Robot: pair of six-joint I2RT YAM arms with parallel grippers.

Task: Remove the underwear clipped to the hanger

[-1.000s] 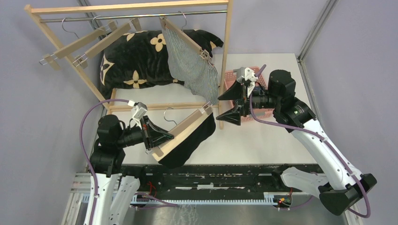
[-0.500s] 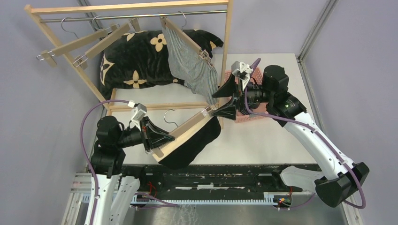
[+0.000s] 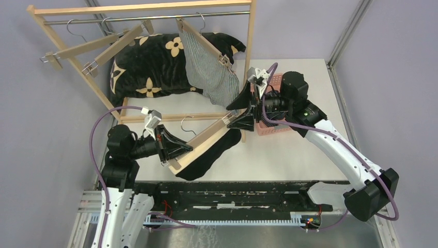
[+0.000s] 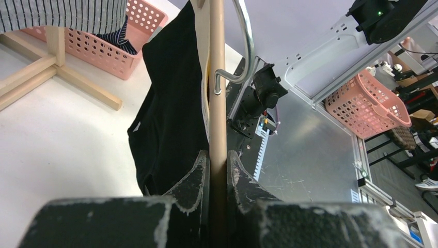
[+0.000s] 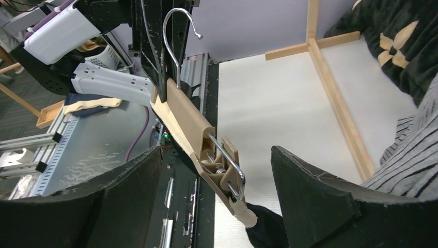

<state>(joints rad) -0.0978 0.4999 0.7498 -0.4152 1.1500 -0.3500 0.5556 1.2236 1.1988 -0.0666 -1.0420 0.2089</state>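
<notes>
My left gripper (image 3: 173, 150) is shut on the bar of a wooden hanger (image 3: 204, 138), seen close in the left wrist view (image 4: 217, 103). The plain black underwear (image 3: 209, 157) hangs from this hanger (image 4: 170, 103). My right gripper (image 3: 240, 111) is open, its jaws wide on either side of the hanger's end clip (image 5: 225, 166), not touching it. The black cloth still sits in that clip (image 5: 266, 230). The grey-white striped underwear (image 3: 214, 72) hangs clipped to a hanger on the rack. A navy striped piece (image 4: 118, 37) lies in the pink basket (image 4: 103, 49).
The wooden clothes rack (image 3: 250, 51) stands at the back with two bare hangers (image 3: 98, 49) on its rail. A black cushion with tan flowers (image 3: 150, 62) lies behind it. The pink basket (image 3: 274, 128) sits under my right arm.
My right gripper has moved a little left, closer to the hanger's end clip, and its open jaws now straddle it. My left gripper has kept hold of the hanger.
</notes>
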